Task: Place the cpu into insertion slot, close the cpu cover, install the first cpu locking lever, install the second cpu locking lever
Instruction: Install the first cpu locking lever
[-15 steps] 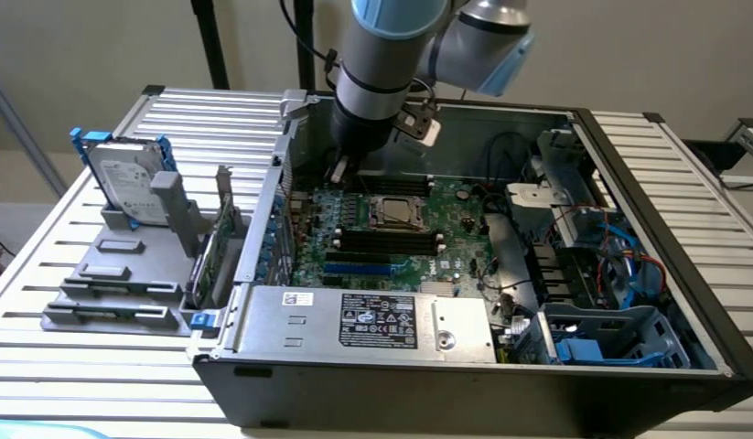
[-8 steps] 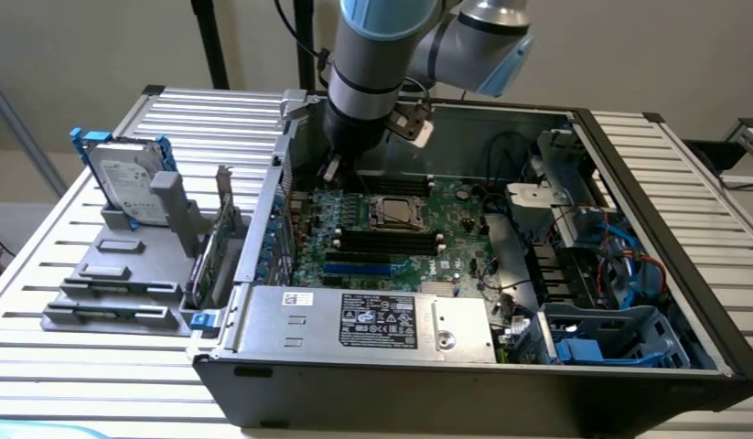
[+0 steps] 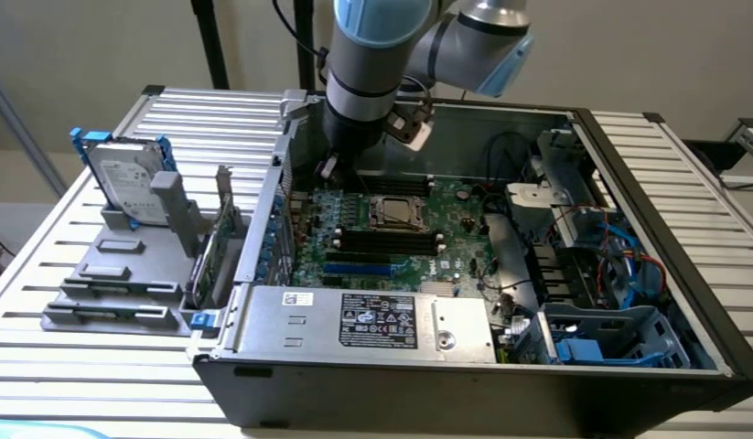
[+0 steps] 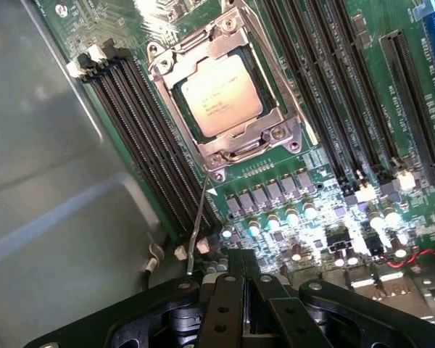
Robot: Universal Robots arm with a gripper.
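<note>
Wrist view: cpu [image 4: 221, 96] seated; cpu cover [image 4: 241, 145] down

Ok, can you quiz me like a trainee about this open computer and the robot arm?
1. True or false: the small square chip with a silvery metal top sits framed by the thin silvery metal cover, which lies flat.
2. Where is the grey hard drive in its blue bracket, compared with the black computer case? A) inside it B) outside it, on the exterior view's left C) under it
3. Fill in: the black gripper hovers over a ___ circuit board.

Key: 1 true; 2 B; 3 green.
</note>
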